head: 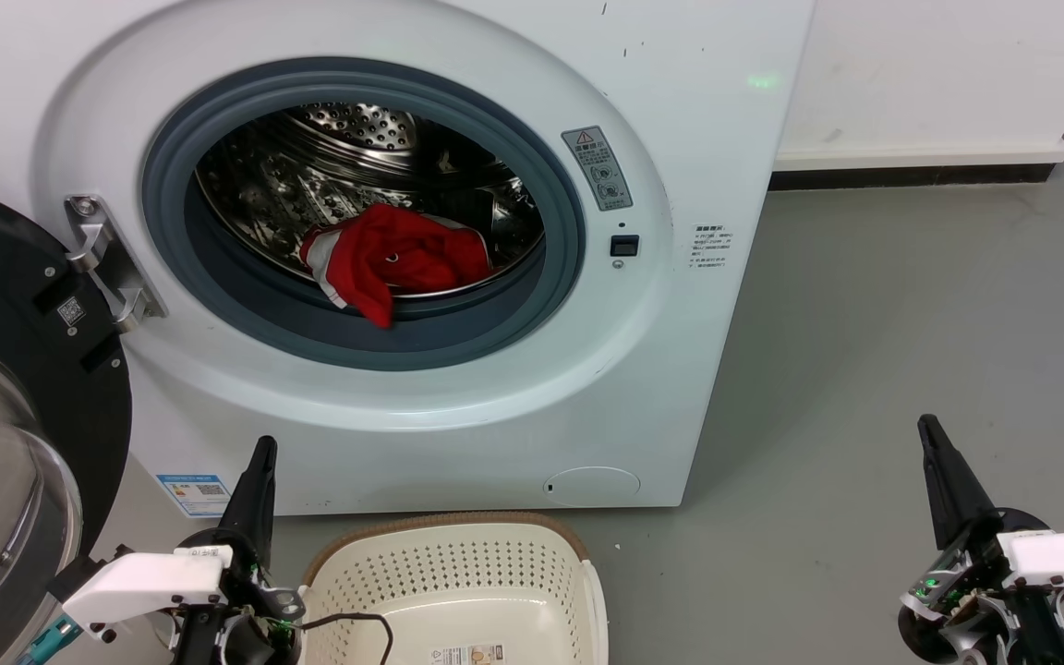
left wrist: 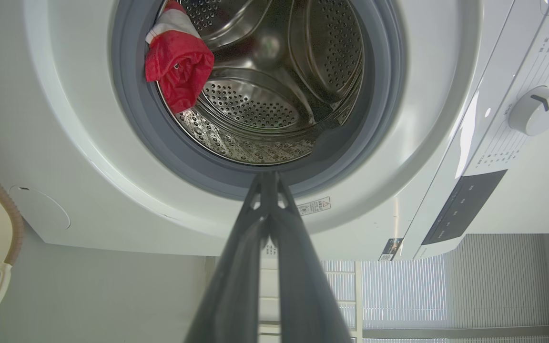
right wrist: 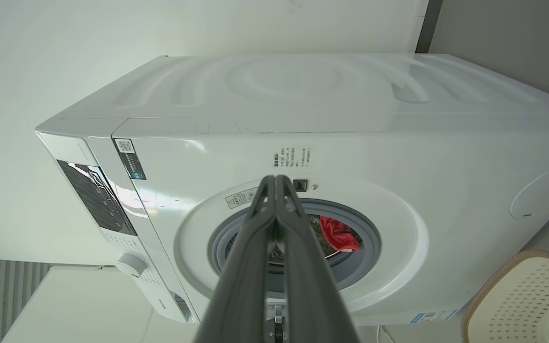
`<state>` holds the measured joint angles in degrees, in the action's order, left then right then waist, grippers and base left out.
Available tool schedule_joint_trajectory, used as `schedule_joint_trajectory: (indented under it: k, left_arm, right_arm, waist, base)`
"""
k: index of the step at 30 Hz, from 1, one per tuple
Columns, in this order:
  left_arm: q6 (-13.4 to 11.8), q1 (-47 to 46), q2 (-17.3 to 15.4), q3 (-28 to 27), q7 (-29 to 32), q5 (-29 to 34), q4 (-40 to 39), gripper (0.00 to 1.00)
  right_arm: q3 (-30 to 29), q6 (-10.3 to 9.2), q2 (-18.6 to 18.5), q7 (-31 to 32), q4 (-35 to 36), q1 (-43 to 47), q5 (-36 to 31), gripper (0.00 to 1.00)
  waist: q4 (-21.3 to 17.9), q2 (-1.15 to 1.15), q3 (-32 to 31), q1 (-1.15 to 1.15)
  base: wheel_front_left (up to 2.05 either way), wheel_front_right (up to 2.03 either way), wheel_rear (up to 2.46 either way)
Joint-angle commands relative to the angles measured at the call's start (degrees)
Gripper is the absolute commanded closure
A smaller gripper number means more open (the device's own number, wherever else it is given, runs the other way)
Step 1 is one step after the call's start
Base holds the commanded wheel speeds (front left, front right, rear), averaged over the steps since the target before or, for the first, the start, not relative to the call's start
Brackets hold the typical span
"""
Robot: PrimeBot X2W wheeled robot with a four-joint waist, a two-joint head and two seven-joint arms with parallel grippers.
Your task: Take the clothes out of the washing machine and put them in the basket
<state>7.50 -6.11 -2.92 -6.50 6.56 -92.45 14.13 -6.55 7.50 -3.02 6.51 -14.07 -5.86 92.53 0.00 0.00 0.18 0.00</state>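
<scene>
The red clothes (head: 393, 259) lie crumpled in the washing machine (head: 698, 166), at the front of the steel drum, one fold hanging over the grey rubber rim. They also show as clothes (left wrist: 177, 62) and clothes (right wrist: 339, 233) in the wrist views. The cream basket (head: 444, 554) stands on the floor right below the porthole. My left gripper (head: 262, 453) is shut and holds nothing, low beside the basket's left. My right gripper (head: 929, 429) is shut and holds nothing, far to the right over the floor.
The black-framed glass door (head: 6, 443) stands swung open at the left, close to my left arm. Grey floor (head: 864, 369) stretches to the right of the machine, up to a white wall with a dark skirting. A black cable (head: 356, 621) hangs over the basket rim.
</scene>
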Motion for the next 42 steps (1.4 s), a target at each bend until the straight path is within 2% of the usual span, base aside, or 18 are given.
schedule_joint_trajectory:
  k: [1,27,28,29,30,42]
  left_arm:
    - [0.13,-0.33,0.09,-0.12,0.07,0.07,-0.02,1.00]
    - [0.13,-0.33,0.09,-0.12,0.07,0.07,-0.02,1.00]
    - [0.00,0.00,0.00,0.01,-0.01,0.00,-0.01,0.00]
    - [-0.01,0.08,0.01,0.10,-0.03,0.00,0.28,1.00]
    - [-0.01,0.12,0.01,0.26,-0.18,0.03,0.33,0.00]
    - [-0.01,-0.09,0.01,3.42,-3.75,2.36,-2.16,0.00]
  right_arm:
    - [0.03,-0.02,0.21,-0.05,-0.08,-0.79,-0.25,1.00]
    - [0.04,-0.02,0.22,-0.05,-0.08,-0.79,-0.25,1.00]
    - [0.00,0.00,0.00,-0.01,0.01,-0.01,0.00,0.00]
    - [0.03,0.00,0.00,-0.05,-0.19,0.13,0.03,1.00]
    - [0.13,0.00,0.01,-0.24,-0.15,0.24,0.05,0.00]
    - [1.95,0.00,0.03,-3.74,3.22,1.88,-3.65,0.00]
  waist:
    - [0.00,0.00,0.00,0.00]
    - [0.00,0.00,0.00,0.00]
    - [0.00,0.00,0.00,0.00]
    - [0.00,0.00,0.00,0.00]
    - [0.00,0.00,0.00,0.00]
    - [0.13,0.00,0.00,0.00]
  base:
    - [0.00,0.00,0.00]
    - [0.00,0.00,0.00]
    - [0.00,0.00,0.00]
    - [0.00,0.00,0.00]
    - [0.00,0.00,0.00]
    - [0.00,0.00,0.00]
